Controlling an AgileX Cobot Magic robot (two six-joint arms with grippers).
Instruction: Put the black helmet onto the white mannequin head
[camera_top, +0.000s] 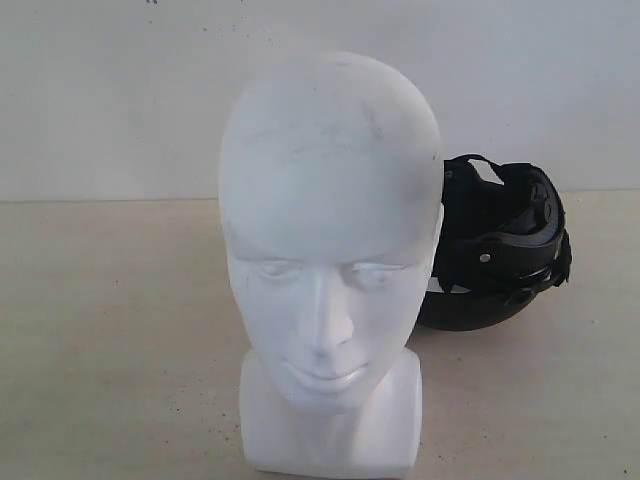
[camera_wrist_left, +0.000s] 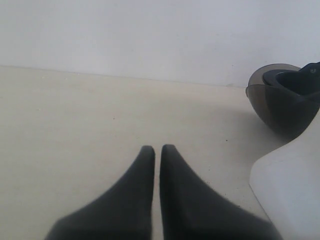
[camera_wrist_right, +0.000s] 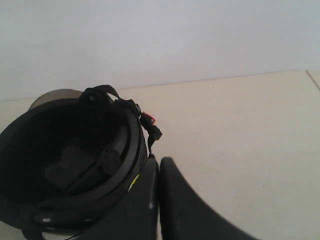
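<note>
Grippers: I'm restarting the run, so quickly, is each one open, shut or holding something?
Left gripper: shut, holding nothing.
Right gripper: shut, holding nothing, close to the black helmet.

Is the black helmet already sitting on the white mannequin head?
No, the black helmet lies on the table behind the white mannequin head, whose crown is bare.

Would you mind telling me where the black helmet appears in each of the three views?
Exterior: black helmet right of centre, partly behind the white mannequin head.
Left wrist: helmet beyond the mannequin head's base, cut off by the frame.
Right wrist: helmet close beside the right end effector, interior showing.
Shared landmark: table-wall line.
</note>
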